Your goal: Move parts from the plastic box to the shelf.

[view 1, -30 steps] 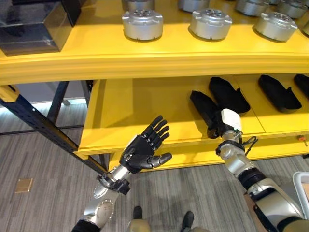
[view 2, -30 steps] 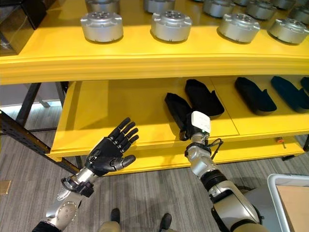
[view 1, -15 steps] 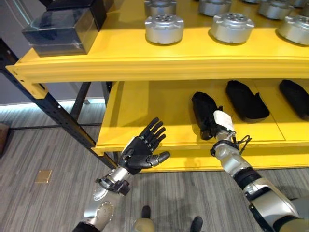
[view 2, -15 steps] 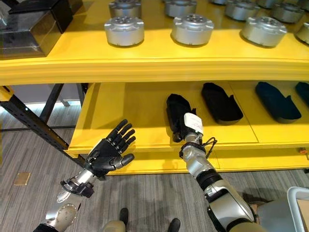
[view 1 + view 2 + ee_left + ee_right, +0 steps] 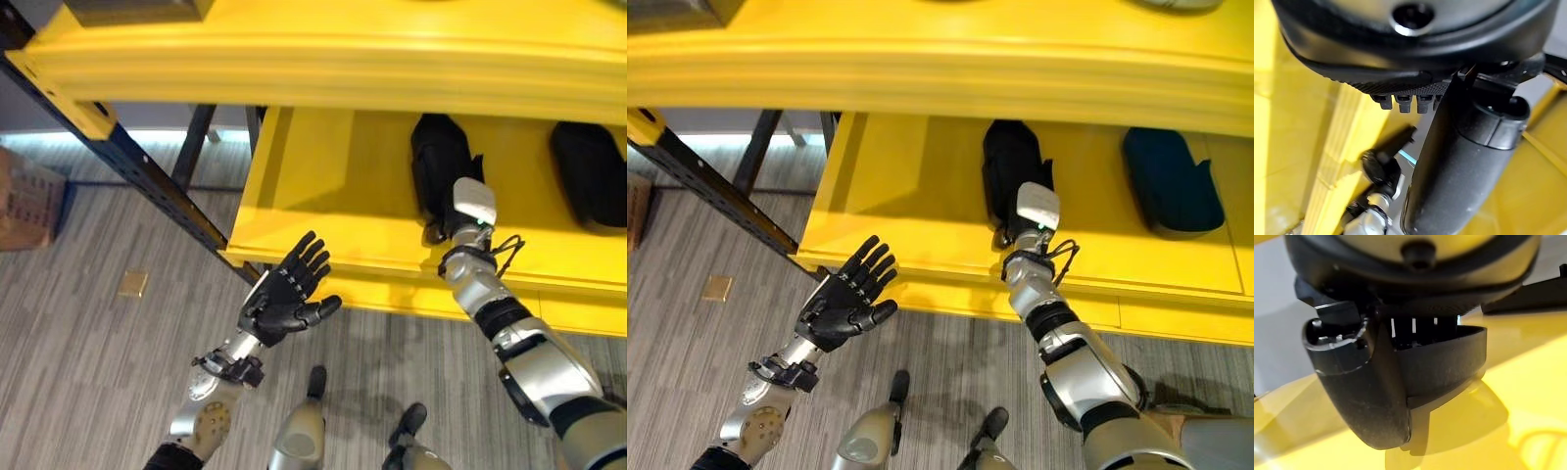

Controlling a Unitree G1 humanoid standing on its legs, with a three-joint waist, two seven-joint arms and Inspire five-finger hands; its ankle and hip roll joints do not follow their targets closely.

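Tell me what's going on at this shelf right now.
The robot's right hand reaches over the lower yellow shelf and grips a black part just above it. Another black part lies further along the same shelf. The left hand hangs open and empty in front of the shelf's edge, above the grey floor.

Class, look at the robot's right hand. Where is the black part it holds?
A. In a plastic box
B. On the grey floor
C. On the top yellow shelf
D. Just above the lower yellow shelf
D: the right hand grips the near end of the black part, which is just above the lower yellow shelf, under the upper board.
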